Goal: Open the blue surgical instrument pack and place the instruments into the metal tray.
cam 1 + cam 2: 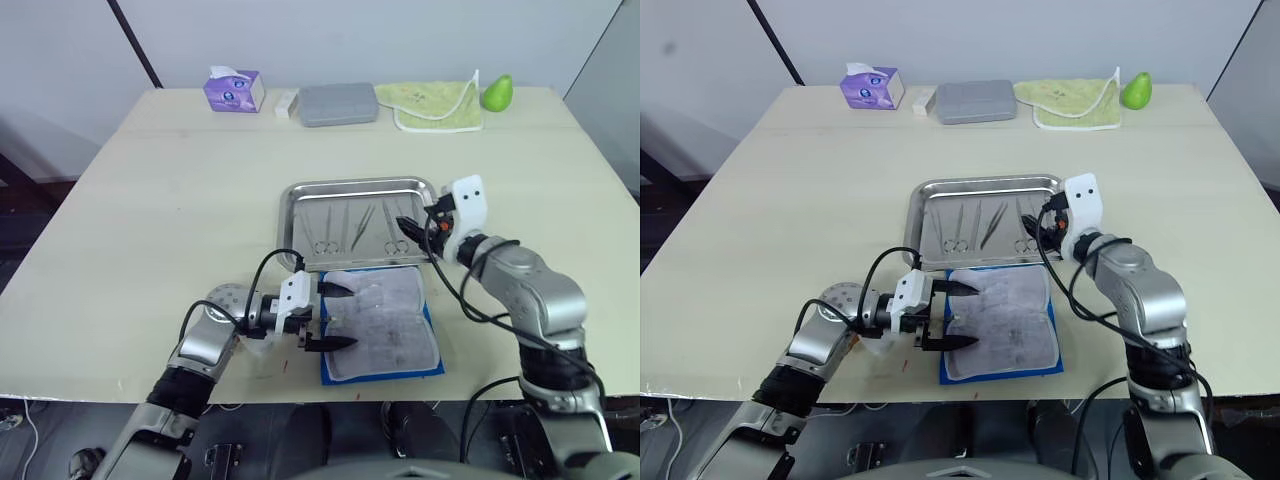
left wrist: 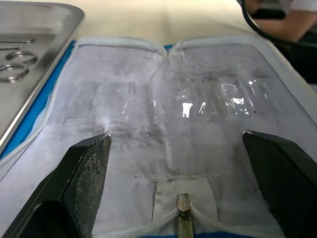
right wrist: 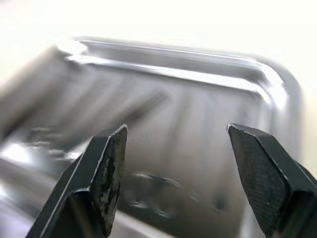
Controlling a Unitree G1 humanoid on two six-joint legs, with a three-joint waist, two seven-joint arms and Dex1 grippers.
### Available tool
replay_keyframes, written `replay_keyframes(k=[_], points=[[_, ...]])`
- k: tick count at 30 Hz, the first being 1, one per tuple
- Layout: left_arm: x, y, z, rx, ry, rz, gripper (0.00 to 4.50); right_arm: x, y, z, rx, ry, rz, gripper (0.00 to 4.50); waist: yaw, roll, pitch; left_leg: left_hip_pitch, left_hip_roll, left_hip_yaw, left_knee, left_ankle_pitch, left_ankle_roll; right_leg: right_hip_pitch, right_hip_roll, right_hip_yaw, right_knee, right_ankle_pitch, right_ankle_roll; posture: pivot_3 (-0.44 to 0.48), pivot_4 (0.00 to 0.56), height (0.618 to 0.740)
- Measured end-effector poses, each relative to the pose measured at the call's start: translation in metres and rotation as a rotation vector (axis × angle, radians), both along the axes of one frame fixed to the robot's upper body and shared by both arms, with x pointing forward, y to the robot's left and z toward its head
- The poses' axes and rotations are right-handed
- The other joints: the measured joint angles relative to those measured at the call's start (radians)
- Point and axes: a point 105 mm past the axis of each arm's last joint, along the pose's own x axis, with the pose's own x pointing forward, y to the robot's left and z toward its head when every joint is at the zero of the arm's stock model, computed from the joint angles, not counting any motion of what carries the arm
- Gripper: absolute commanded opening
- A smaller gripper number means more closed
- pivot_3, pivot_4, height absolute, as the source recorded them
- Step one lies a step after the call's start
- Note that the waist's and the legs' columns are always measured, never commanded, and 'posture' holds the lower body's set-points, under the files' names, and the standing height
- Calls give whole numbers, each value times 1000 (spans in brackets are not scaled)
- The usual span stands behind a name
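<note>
Left eye view: pack (image 1: pixel 385 323) lies unzipped, pale side up, on table (image 1: pixel 170 200), touching tray (image 1: pixel 300 200) near edge. Instruments (image 1: pixel 355 225) in tray. Left tool (image 1: pixel 332 316) wide open, empty, at pack's left edge. Right tool (image 1: pixel 408 229) part open, empty, over tray.

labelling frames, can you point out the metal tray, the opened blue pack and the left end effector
metal tray (image 1: pixel 300 192), left eye view, on its far left rim
blue surgical instrument pack (image 1: pixel 395 320), left eye view, on its pale opened inside
left end effector (image 1: pixel 338 316), left eye view, midway between its open fingertips
</note>
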Motion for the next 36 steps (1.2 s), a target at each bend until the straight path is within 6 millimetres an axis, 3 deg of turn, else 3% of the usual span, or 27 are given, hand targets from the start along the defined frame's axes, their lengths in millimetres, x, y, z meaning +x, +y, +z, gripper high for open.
replay_keyframes(k=[5,6,10,11,12,14,20,21,22,27,30,36], points=[[-5,8,27,-150,71,68,4500,-32,-4,12,48,-102,203,3366,3,-10,9,-1,1,-1,0,0,0,-1,0,-1,0,1,-1,0,150,740],[-5,13,40,-196,87,113,4500,-42,-10,8,39,-98,253,3366,4,-13,12,-2,1,-1,1,0,0,0,-1,-1,0,1,-1,0,150,740],[-3,28,60,-256,115,246,4500,-60,-23,-2,-5,-76,347,3366,5,-16,16,-2,1,-2,2,0,0,0,-2,0,0,1,-1,0,150,740],[-4,31,62,-259,125,262,4500,-62,-26,-3,-8,-71,355,3773,5,-16,16,-1,1,-2,2,0,0,0,-2,0,0,1,-1,0,150,740],[-7,36,63,-261,144,285,4500,-66,-30,-4,-12,-73,367,3894,5,-17,17,-1,1,-2,2,0,0,0,-1,0,0,1,-1,0,150,740],[-15,53,61,-263,192,339,4500,-76,-44,-9,-42,-66,391,4364,5,-17,17,-1,1,-2,1,0,0,0,-1,-1,0,0,-1,0,150,740],[-26,77,56,-251,230,441,4500,-95,-69,-19,-58,-34,407,4364,9,-18,19,-1,1,0,2,0,0,0,-1,-1,0,0,-1,0,150,740],[-36,94,52,-229,246,500,4500,-116,-95,-29,-86,12,383,4364,14,-19,19,-1,1,0,2,0,-1,0,-2,-1,-1,-1,1,0,150,740],[-41,105,48,-213,260,539,4500,-122,-109,-35,-94,48,348,4364,14,-19,20,-1,1,1,2,0,-1,0,-2,-1,-1,-1,0,0,150,740],[-58,148,40,-167,292,698,4500,-155,-162,-42,-134,94,217,4364,13,-19,20,1,1,2,2,0,-1,0,-2,0,0,-4,0,0,150,740],[-66,161,35,-116,286,748,4500,-165,-171,-44,-149,100,194,4364,8,-20,21,3,2,2,3,0,-1,0,-2,1,0,-4,-1,0,150,740],[-68,172,29,-67,284,797,4500,-168,-172,-45,-151,86,194,4364,10,-20,21,3,3,2,6,0,-1,1,-5,3,1,-3,-1,0,150,740]])
